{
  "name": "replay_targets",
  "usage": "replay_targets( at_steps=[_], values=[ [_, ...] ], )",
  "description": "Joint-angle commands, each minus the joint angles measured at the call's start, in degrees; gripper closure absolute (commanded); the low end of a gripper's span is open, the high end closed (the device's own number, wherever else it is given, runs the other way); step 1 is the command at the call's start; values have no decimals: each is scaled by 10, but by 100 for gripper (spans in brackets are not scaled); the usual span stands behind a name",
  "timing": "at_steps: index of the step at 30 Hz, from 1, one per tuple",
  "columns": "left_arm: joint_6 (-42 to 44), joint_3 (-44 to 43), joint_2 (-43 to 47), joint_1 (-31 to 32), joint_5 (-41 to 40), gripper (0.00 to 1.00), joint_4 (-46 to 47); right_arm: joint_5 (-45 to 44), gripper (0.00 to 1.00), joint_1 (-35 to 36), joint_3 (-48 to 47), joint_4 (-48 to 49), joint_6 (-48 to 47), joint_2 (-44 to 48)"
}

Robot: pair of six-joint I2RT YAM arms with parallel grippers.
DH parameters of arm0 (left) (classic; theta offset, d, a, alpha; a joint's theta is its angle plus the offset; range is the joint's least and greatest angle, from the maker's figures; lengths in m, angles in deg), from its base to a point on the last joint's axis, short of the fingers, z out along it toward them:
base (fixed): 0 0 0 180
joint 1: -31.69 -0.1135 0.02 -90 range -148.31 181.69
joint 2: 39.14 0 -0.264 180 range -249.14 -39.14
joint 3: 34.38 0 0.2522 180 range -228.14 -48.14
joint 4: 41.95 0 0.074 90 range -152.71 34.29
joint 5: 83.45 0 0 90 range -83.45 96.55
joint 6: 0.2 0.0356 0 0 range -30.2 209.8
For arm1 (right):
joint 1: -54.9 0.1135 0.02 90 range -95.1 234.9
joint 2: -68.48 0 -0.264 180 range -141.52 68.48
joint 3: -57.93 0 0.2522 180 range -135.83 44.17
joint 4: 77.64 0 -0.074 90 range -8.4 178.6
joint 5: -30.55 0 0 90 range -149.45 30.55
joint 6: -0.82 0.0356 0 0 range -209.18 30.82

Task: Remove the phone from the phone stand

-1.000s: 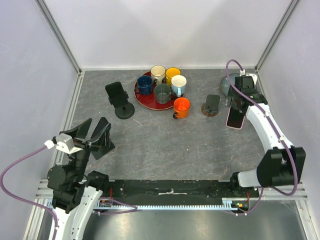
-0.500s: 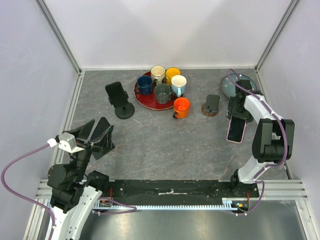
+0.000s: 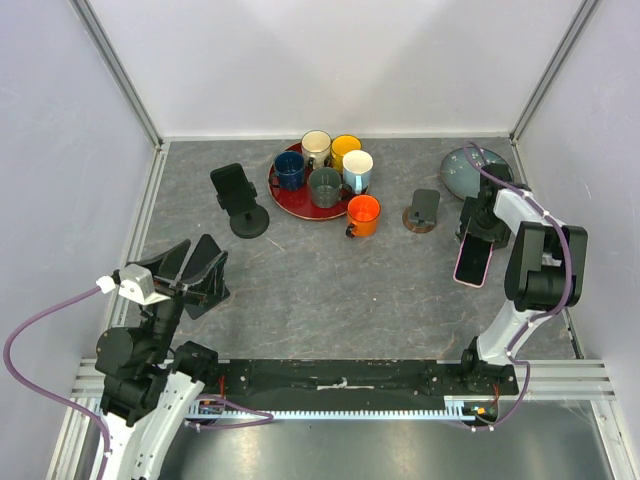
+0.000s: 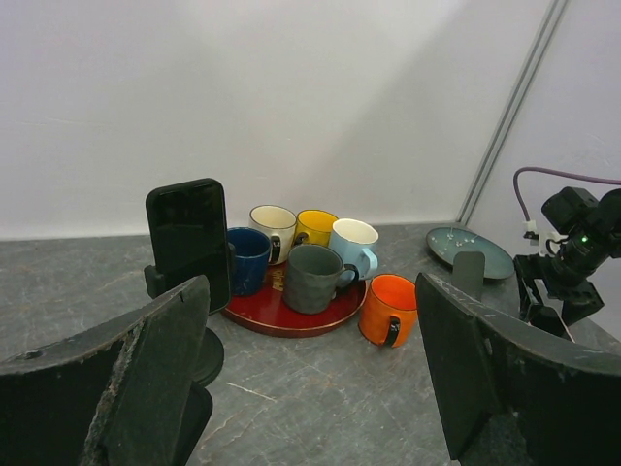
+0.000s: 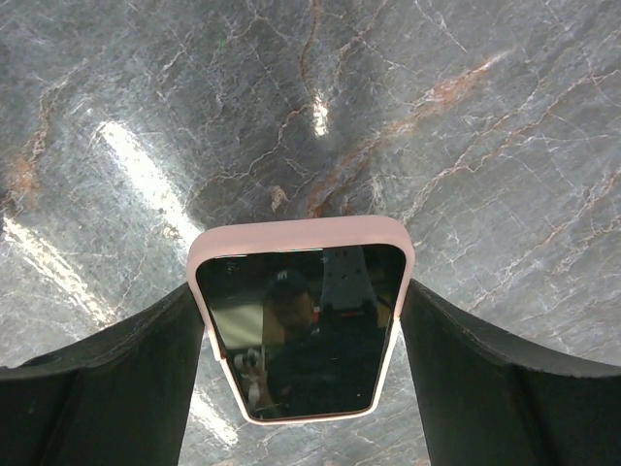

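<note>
A phone in a pink case (image 3: 472, 262) sits between the fingers of my right gripper (image 3: 477, 232), which is shut on its two long edges. In the right wrist view the pink-cased phone (image 5: 303, 320) faces screen up over the grey marble table, held by my right gripper (image 5: 303, 335). A small brown phone stand (image 3: 421, 212) stands empty just left of it. That empty stand also shows in the left wrist view (image 4: 470, 272). My left gripper (image 3: 186, 268) is open and empty at the near left, and looks the same in its own view (image 4: 310, 320).
A black phone on a black stand (image 3: 236, 198) stands at the left. A red tray (image 3: 285, 192) holds several mugs, with an orange mug (image 3: 363, 214) beside it. A grey plate (image 3: 468, 168) lies at the back right. Walls enclose the table.
My right arm has folded in and carried the pink-cased phone a little nearer and lower, away from the brown stand. The left arm has barely moved.
</note>
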Motion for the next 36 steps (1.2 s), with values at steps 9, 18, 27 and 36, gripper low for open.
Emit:
replay_targets(
  at_steps=[9,18,27,36],
  values=[
    [23,-16,51,2,-5,7,2,25,43,-4,15,57,-3,-22],
    [22,-16,50,1,-6,7,1,10,14,-5,42,85,16,15],
    [22,-14,44,0,-8,7,1,-6,2,-5,76,123,59,131],
    [20,-12,22,-9,-18,7,-1,73,2,42,107,188,74,311]
  ],
)
